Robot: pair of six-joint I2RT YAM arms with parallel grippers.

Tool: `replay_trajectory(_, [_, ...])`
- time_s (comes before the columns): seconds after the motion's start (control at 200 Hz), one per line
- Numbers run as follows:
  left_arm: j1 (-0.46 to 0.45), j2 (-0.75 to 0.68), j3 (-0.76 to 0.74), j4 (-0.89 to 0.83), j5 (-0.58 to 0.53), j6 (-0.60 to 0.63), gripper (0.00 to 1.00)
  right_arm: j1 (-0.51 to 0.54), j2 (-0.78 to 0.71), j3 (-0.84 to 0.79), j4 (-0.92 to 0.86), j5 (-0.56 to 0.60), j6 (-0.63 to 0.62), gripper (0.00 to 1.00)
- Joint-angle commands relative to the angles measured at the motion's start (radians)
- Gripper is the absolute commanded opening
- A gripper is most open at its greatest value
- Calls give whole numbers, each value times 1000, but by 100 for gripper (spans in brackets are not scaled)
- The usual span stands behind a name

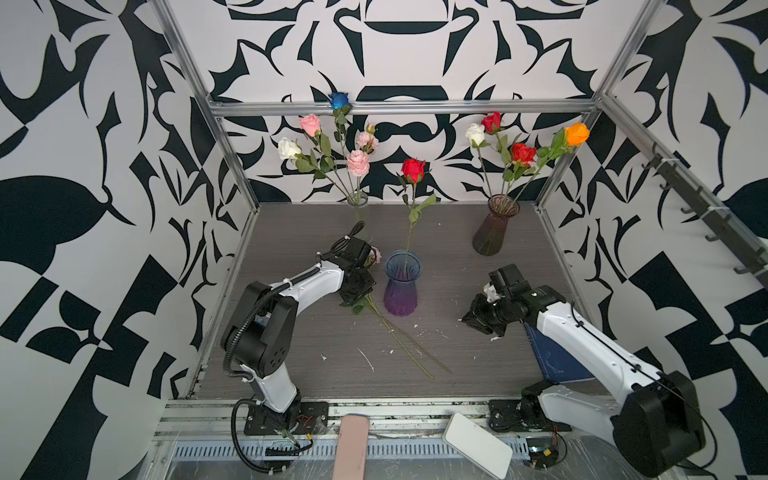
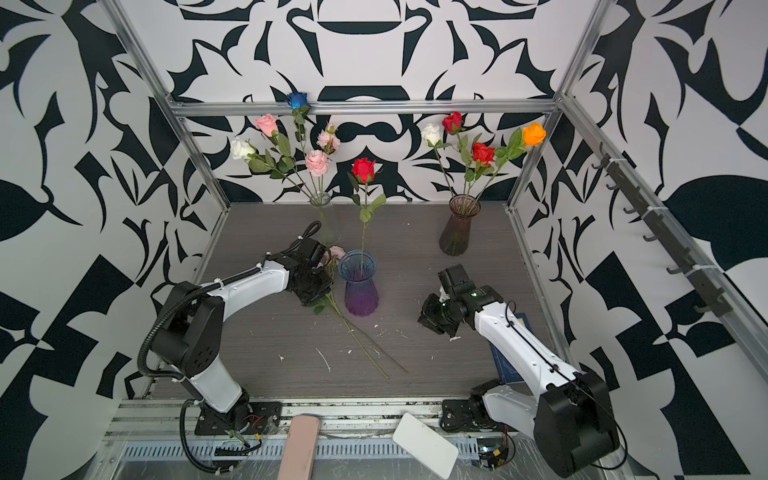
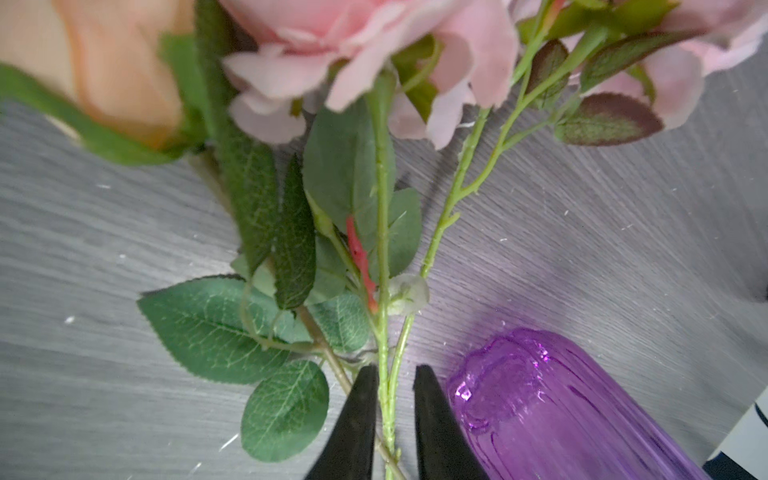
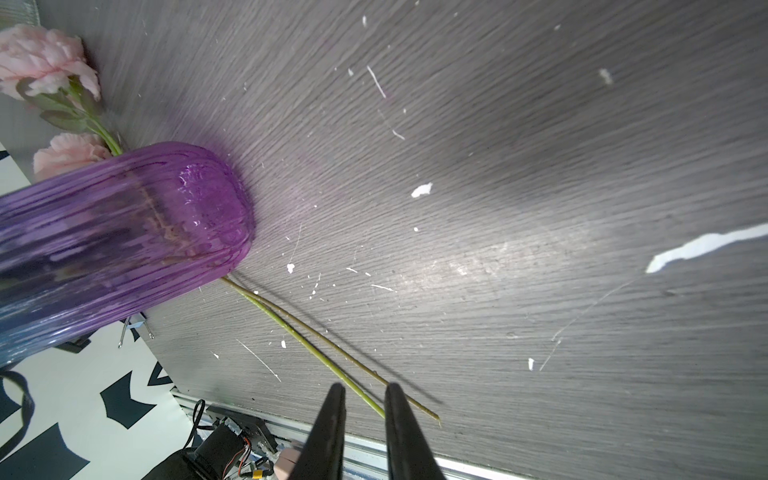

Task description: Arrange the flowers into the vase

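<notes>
A grey wood-grain counter (image 1: 457,353) is seen inside a metal-framed cell with black-and-white patterned walls. Two white-and-black robot arms are mounted at its front edge, one at each side. One dark blue board (image 1: 552,353) is partly covered by the right arm.

Three vases are counted upright on the counter. A purple ribbed glass vase (image 1: 400,291) with a bluish rim stands in the middle, and one red rose (image 1: 413,168) on a long green stem is set in it. A clear glass vase (image 1: 358,203) at the back left is filled with five heads: one white, one blue and three pink. A smoky brown ribbed vase (image 1: 496,228) at the back right is filled with four: one white, two red and one orange.

Two further flowers (image 1: 399,336) are laid flat on the counter just beside the purple vase on its left, their two stems running toward the front edge. One peach rose head (image 3: 124,75) and pink heads (image 3: 365,41) are shown in the left wrist view.

The left gripper (image 3: 396,368) is placed over these flowers, jaws a little apart, with green stems of the pink flower between them. One finger touches a stem and a gap is seen at the other. The right gripper (image 4: 365,386) is held to the right of the purple vase, jaws narrowly apart and nothing between them.

On the front rail one white rounded slab (image 1: 478,444) and one pink slab (image 1: 351,446) are seen.
</notes>
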Motion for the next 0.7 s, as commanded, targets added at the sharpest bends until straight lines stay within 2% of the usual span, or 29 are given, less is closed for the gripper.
replay_trajectory(0.0, [6, 17, 41, -92, -7, 18, 21, 5, -16, 0, -1, 0, -3, 22])
replay_trajectory(0.43, [6, 63, 77, -186, -36, 9, 21, 4, -11, 1, 5, -2, -5, 22])
replay_trajectory(0.695, [6, 84, 72, -184, -29, 14, 21, 4, -12, -2, 7, -2, -5, 22])
